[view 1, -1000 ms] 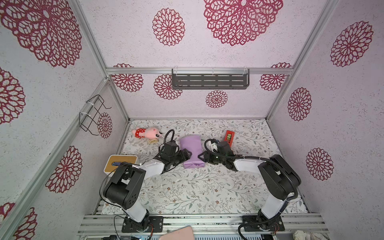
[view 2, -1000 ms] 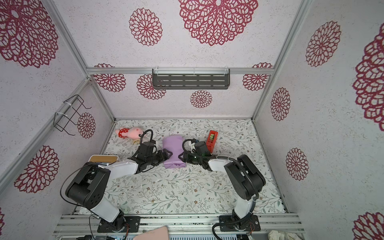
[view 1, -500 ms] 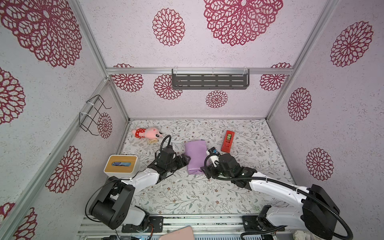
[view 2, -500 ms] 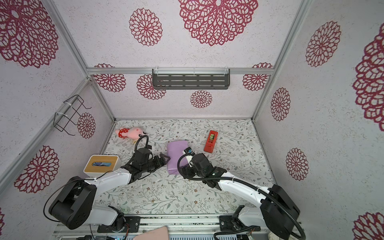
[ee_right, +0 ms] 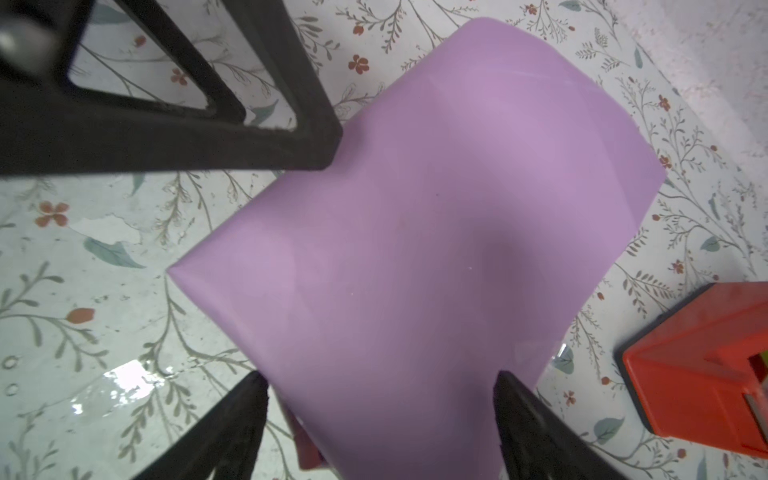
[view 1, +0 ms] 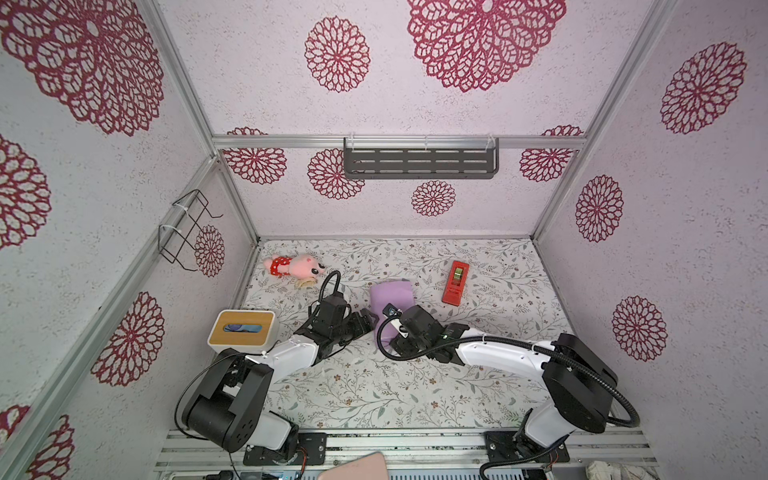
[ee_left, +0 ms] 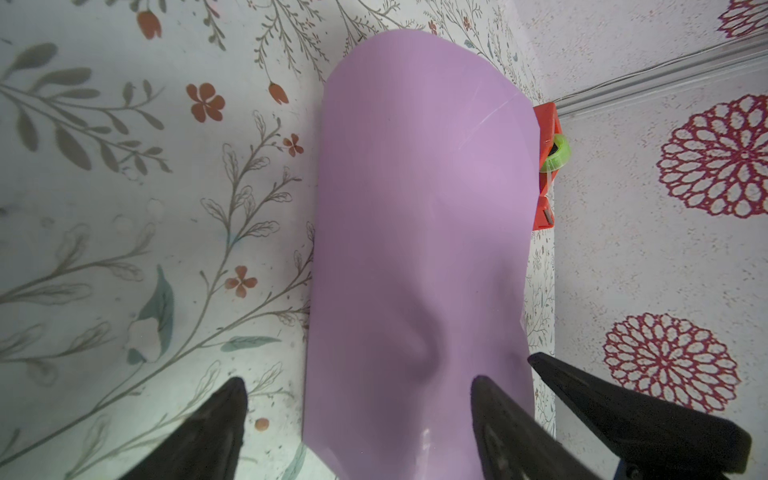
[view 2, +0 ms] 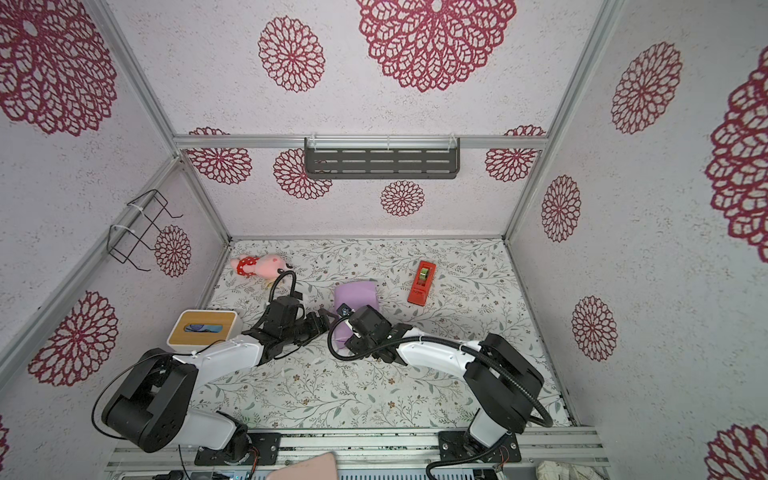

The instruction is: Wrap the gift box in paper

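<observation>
Left wrist, right wrist: left end effector (ee_left: 357, 380) and right end effector (ee_right: 380, 374) gape empty astride loose lilac-purple paper sheet (ee_left: 415, 166), probably best creased firmly.

The paper (ee_left: 415, 249) is hiding the gift box from me almost completely and is covering part of the red tape dispenser (ee_left: 546, 166). The wrist views' edges are cutting off my left gripper (ee_left: 357, 380) and my right gripper (ee_right: 379, 374), showing only fingertips.

Paper (ee_left: 415, 208) — smooth, thin (faintly glossy)
</observation>
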Robot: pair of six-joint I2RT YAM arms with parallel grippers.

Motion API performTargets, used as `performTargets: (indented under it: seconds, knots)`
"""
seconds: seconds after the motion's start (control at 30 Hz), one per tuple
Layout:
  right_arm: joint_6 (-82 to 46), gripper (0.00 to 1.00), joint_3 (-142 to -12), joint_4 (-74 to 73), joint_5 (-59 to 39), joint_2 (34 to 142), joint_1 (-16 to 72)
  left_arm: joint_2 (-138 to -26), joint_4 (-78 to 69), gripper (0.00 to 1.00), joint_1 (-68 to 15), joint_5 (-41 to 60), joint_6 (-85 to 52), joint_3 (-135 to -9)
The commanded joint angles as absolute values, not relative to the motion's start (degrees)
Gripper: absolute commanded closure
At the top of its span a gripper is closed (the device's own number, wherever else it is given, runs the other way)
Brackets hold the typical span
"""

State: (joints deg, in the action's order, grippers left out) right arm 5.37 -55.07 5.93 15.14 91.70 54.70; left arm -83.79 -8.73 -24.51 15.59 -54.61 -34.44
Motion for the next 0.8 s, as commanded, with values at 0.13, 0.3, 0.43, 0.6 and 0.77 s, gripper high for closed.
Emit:
performTargets:
  seconds: [0.13, 0.3, 0.43, 0.6, 0.77]
  knots:
    - [7.84, 0.23, -57.19, 4.99, 20.96, 90.48, 54.62, -85.42, -10.11, 0.14, -24.04, 16.17, -54.03, -34.98]
    - [3.17, 0.20, -55.53, 4.40, 14.42, 85.29, 52.71, -84.39, -10.54, 0.12, -23.99, 16.44, -54.55, -35.09]
    - [-7.87, 0.15, -49.99, 0.37, -0.65, 80.36, 44.03, -84.69, -13.19, 0.08, -23.91, 16.50, -55.97, -35.45]
    - [-26.94, 0.13, -50.61, -4.89, -15.56, 86.91, 33.35, -90.29, -13.89, 0.09, -23.65, 19.13, -58.70, -40.80]
    - [-36.42, 0.16, -53.87, -10.48, -21.15, 95.35, 30.87, -95.32, -13.87, 0.12, -23.65, 19.42, -59.90, -44.68]
